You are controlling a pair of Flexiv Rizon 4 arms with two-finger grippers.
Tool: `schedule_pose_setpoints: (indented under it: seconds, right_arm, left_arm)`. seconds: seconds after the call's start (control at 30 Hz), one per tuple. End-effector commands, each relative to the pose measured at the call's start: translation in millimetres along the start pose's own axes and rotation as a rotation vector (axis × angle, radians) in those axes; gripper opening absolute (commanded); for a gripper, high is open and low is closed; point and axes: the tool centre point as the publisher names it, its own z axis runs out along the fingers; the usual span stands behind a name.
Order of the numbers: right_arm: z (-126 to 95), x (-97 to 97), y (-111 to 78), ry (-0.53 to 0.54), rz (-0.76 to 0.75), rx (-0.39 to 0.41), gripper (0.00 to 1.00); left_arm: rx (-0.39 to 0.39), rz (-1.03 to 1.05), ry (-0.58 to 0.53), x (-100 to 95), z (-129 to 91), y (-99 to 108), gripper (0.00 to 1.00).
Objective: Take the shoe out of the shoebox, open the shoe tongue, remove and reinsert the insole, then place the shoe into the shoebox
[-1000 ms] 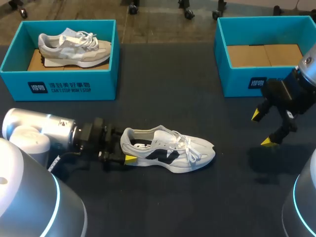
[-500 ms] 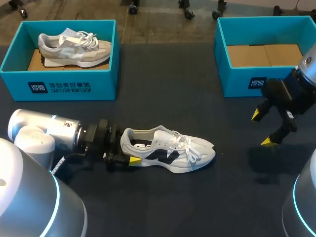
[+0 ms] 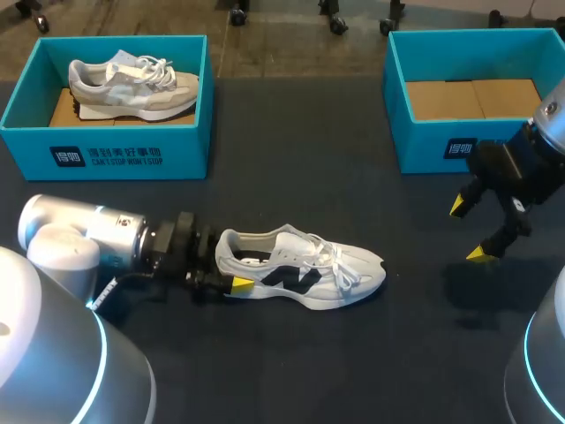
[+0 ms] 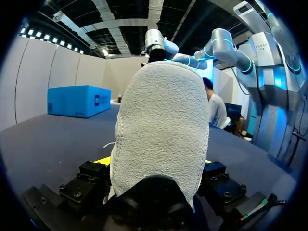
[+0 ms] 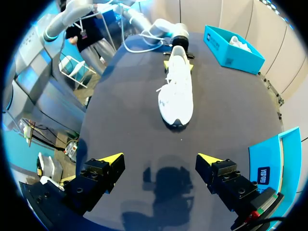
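A white shoe (image 3: 300,269) with black side marks lies on its sole on the dark table, toe toward the right. My left gripper (image 3: 234,268) sits at its heel, one yellow fingertip (image 3: 240,283) beside the near side of the heel, the other hidden behind it. In the left wrist view the grey heel (image 4: 161,130) fills the gap of the left gripper (image 4: 155,161), whose jaws now grip it. My right gripper (image 3: 468,230) hangs open and empty above the table at the right. Ahead of the right gripper (image 5: 160,158) lies the shoe (image 5: 175,91).
An empty blue shoebox (image 3: 441,150) stands at the back right, just behind my right gripper. A second blue shoebox (image 3: 106,157) at the back left holds a grey shoe (image 3: 132,87).
My left gripper has pushed a little further right along the heel, and its fingers have drawn in slightly. The shoe and the right arm have not moved.
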Motion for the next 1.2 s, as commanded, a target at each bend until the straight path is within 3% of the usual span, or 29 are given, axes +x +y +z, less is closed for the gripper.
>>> schedule_pose_setpoints:
  seconds: [0.03, 0.3, 0.4, 0.57, 0.6, 0.7, 0.77, 0.93, 1.2]
  right_arm:
    - [1, -0.4, 0.5, 0.0, 0.001, 0.003, 1.0]
    - [1, -0.4, 0.5, 0.0, 0.001, 0.003, 1.0]
    - [-1, -12.9, 26.6, -0.064, 0.183, 0.077, 1.0]
    - [6, -20.8, 54.7, -0.12, 0.424, 0.109, 1.0]
    - [12, -21.5, 69.8, -0.151, 0.526, 0.139, 1.0]
    - [24, -21.9, 89.8, -0.196, 0.644, 0.181, 1.0]
    - [31, -20.1, 103.0, -0.248, 0.735, 0.25, 1.0]
    - [33, -6.1, 121.2, -0.312, 0.736, 0.264, 1.0]
    - [33, -6.1, 121.2, -0.312, 0.736, 0.264, 1.0]
  left_arm:
    - [0.001, -0.001, 0.004, -2.8, 3, 9, 0.0]
    - [0.001, -0.001, 0.004, -2.8, 3, 9, 0.0]
    - [0.001, -0.001, 0.004, -2.8, 3, 9, 0.0]
    - [0.001, -0.001, 0.004, -2.8, 3, 9, 0.0]
    - [0.001, -0.001, 0.004, -2.8, 3, 9, 0.0]
    - [0.001, -0.001, 0.004, -2.8, 3, 9, 0.0]
    - [0.001, -0.001, 0.004, -2.8, 3, 9, 0.0]
    - [0.001, -0.001, 0.004, -2.8, 3, 9, 0.0]
    - [0.001, -0.001, 0.004, -2.8, 3, 9, 0.0]
